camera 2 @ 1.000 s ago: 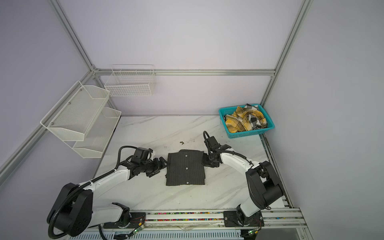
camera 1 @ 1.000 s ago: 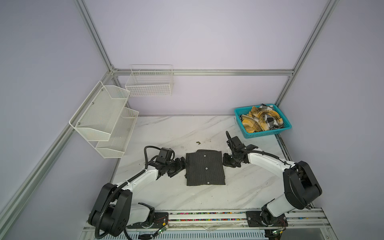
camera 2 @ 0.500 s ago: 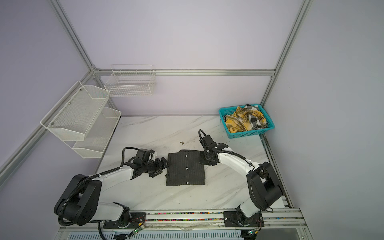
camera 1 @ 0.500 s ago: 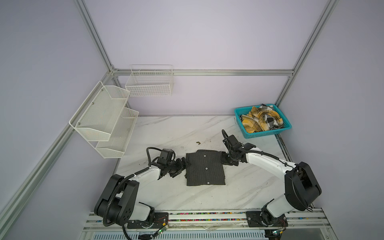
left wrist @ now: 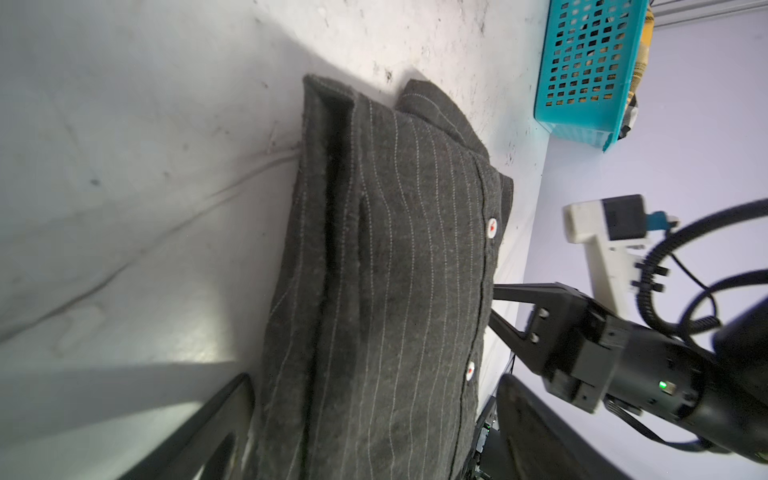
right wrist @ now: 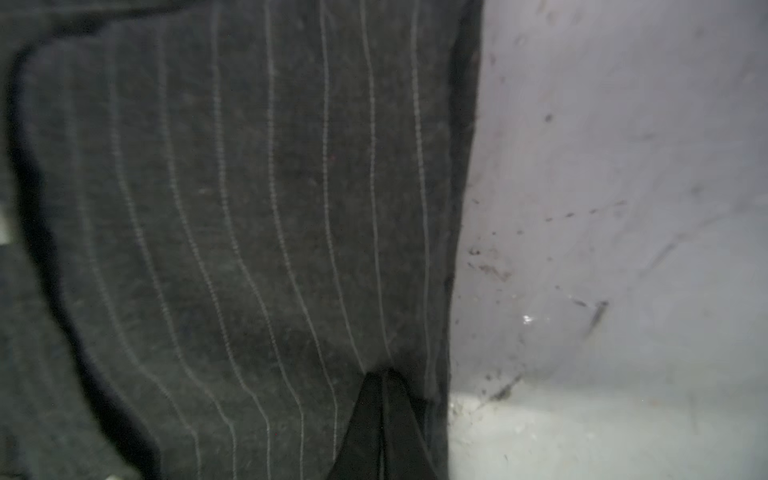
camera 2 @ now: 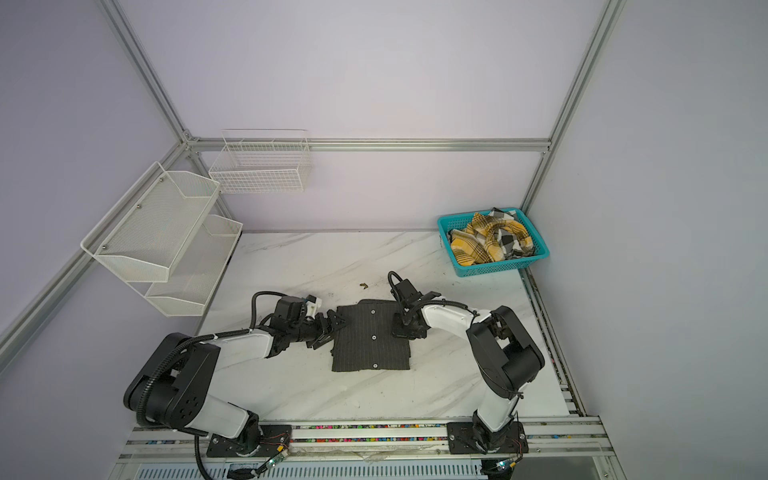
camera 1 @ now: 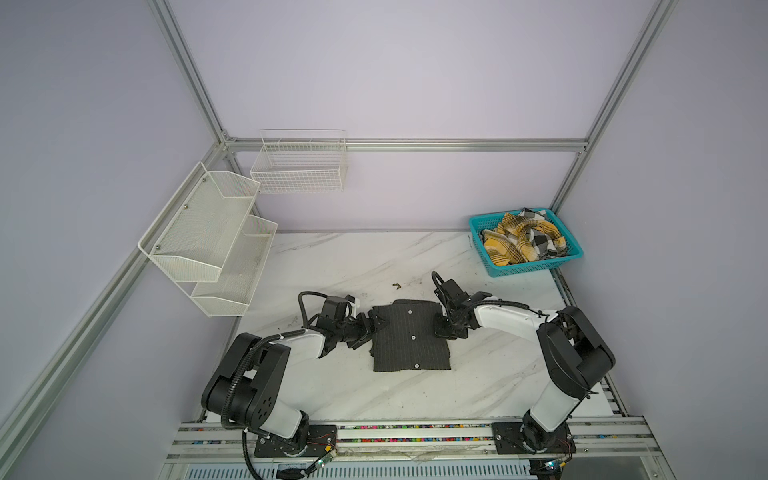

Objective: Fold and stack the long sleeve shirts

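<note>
Charcoal shirt (camera 1: pixel 409 336) lying folded flat mid-table. Left gripper (camera 1: pixel 371 331) standing wide at its 9 o'clock edge, cloth between jaws. Right gripper (camera 1: pixel 441 329) pinching closed on 3 o'clock edge. Plaid shirt (camera 1: pixel 521 241) sitting crumpled in teal basket (camera 1: pixel 536 269), 1 o'clock.

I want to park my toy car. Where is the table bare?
Bare white marble tabletop lies between the folded charcoal pinstriped shirt and the front rail, and behind it toward the back wall. Crowded: left gripper and right gripper flank that shirt; the teal plastic basket holds a crumpled yellow plaid shirt.
</note>
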`<state>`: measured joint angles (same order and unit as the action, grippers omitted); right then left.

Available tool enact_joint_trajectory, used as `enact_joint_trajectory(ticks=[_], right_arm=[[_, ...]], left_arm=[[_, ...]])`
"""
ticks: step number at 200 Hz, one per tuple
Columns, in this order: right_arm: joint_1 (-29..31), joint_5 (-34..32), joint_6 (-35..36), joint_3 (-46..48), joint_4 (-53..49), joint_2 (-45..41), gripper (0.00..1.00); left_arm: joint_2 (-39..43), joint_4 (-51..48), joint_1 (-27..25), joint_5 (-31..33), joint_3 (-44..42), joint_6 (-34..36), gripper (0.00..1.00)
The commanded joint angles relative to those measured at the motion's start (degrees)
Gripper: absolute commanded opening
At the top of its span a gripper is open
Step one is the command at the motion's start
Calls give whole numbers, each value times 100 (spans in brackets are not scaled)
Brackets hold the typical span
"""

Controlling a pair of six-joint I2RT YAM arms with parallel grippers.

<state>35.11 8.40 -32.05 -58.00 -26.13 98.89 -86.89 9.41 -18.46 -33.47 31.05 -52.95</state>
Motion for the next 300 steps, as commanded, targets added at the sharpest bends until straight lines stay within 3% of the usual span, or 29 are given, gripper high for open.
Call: enact_joint_trajectory(ticks=[1, 40, 66, 82, 113, 136, 158, 230, 267, 279, 300], right_arm=[[-13, -188, -121, 228, 67, 321, 7], [-13, -45, -187, 280, 222, 451, 7], [-9, -20, -178, 315, 239, 497, 7], [-11, -5, -194, 358, 266, 508, 7], [-4, 43, -223, 384, 319, 537, 7], [-4, 96, -224, 354, 306, 578, 7], [-4, 99, -230, 303, 292, 596, 6], [-5, 119, -310, 344, 328, 440, 6], [-4, 153, -295, 238, 236, 153, 5], [-4, 161, -255, 125, 138, -33, 5], [-12, 19, -354, -228, -150, -402, 5]], left_arm=[[-281, -781, 12, 346, -466, -92, 92], [484, -1366, 18, 403, -916, -118, 95], [896, -1006, 15, 335, -1375, -346, 97], [647, -436, 19, 248, -1470, -473, 97], [-807, 974, 13, -95, -1265, -671, 94], [-1853, 2121, -6, -596, -1011, -977, 83], [-2156, 2808, -108, -689, -974, -1339, 78], [-1751, 2728, -312, -711, -658, -1508, 44], [-1377, 2327, -316, -675, -455, -1482, 27], [-1196, 2135, -316, -632, -369, -1445, 17], [-847, 1432, -316, -488, -115, -1137, 6]])
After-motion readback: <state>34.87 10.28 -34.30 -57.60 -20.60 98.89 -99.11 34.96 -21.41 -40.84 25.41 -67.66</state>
